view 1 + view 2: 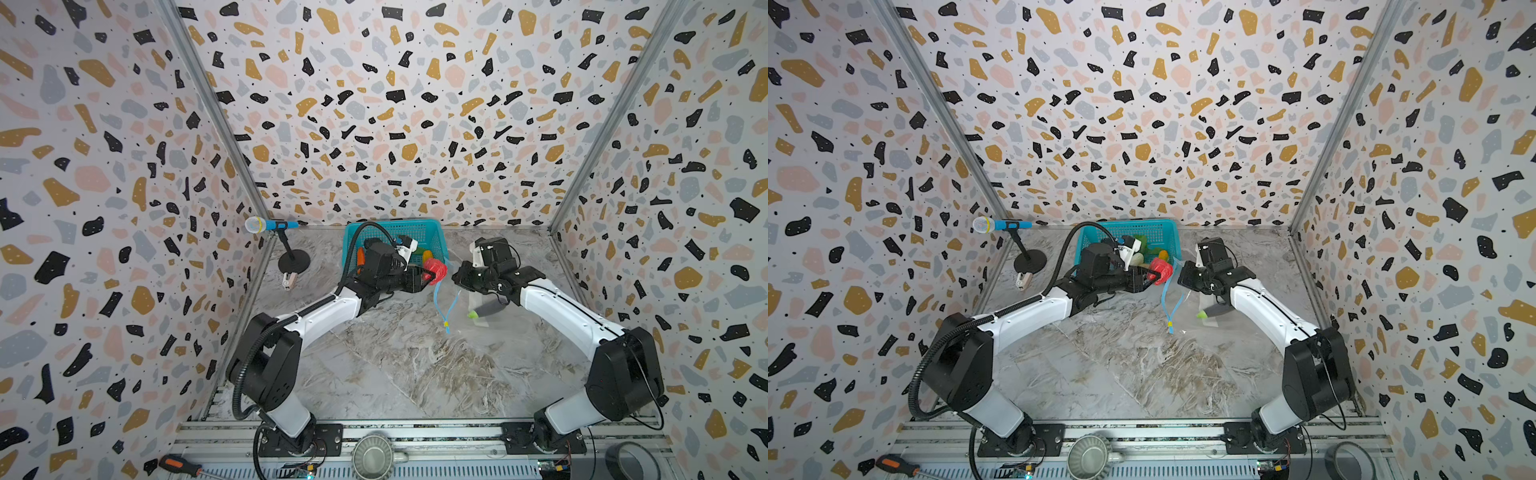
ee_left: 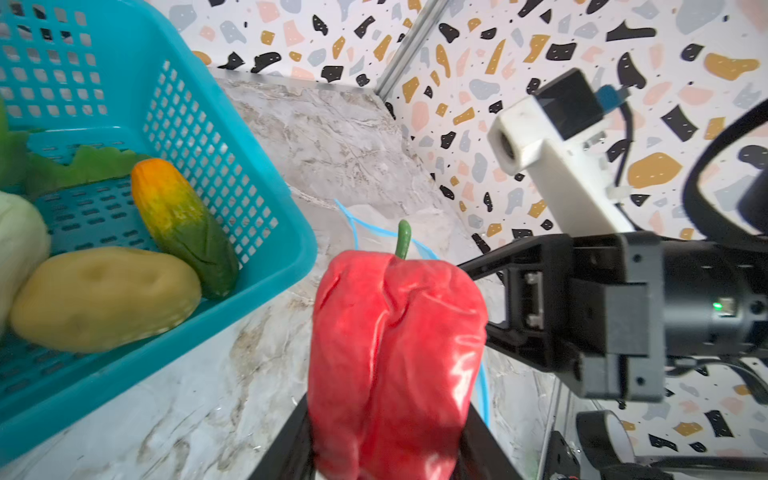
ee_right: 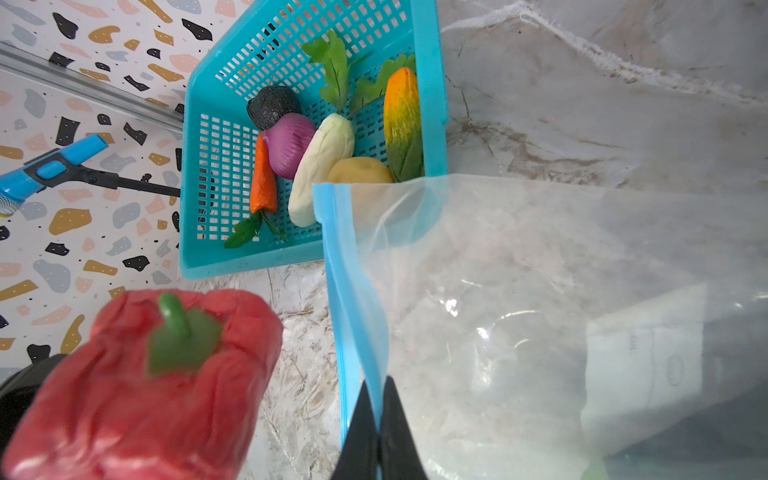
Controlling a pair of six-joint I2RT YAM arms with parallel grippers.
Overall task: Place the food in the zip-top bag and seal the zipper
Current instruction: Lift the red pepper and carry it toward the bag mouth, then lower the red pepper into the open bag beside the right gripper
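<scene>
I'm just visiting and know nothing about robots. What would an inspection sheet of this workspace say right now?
Surface: marble-look table, no spills seen.
Job's things: red pepper held above the table near the clear bag; an eggplant apparently inside it; carrot, onion, radish, potato and an orange-and-green vegetable in the blue basket.
Clutter: microphone, screwdriver, tape roll.
Grippers: left gripper shut on the red pepper; right gripper pinching the bag's zipper strip.
Cables: black hose by the left arm; black cable arching above the basket.
Surroundings: speckled walls.
</scene>
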